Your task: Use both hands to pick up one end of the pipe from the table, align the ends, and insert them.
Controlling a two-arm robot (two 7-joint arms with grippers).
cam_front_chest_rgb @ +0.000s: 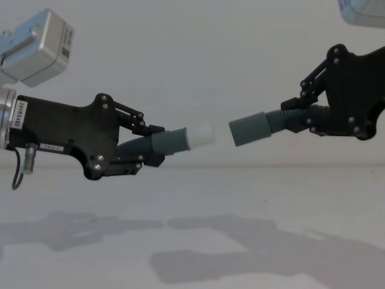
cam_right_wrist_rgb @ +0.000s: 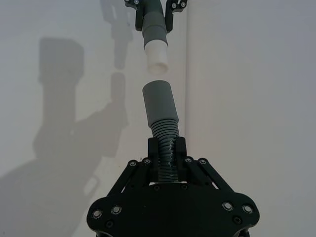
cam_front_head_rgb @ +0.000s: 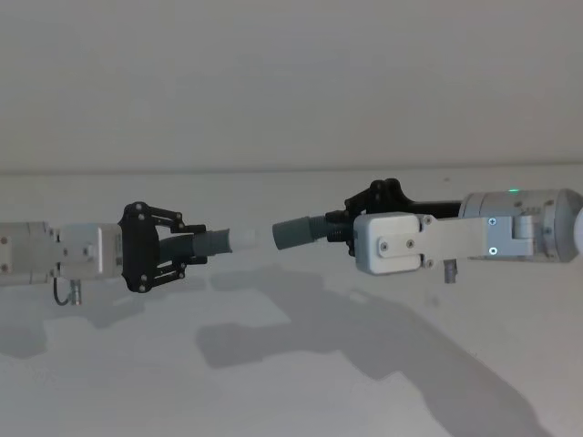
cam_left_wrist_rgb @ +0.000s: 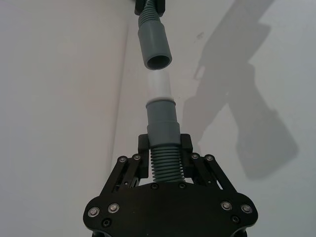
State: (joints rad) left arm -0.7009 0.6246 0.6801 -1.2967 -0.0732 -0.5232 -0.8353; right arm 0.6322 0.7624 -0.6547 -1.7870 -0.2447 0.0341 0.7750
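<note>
Left gripper jaws grasping white-tipped pipe, right gripper jaws grasping hollow-cuffed pipe, ends apart

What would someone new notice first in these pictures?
Two hose pieces held in mid-air above the table, ends facing across a small gap. The left gripper is shut on the white-tipped piece, the right gripper on the hollow-cuffed piece. They are nearly in line, not yet joined.
</note>
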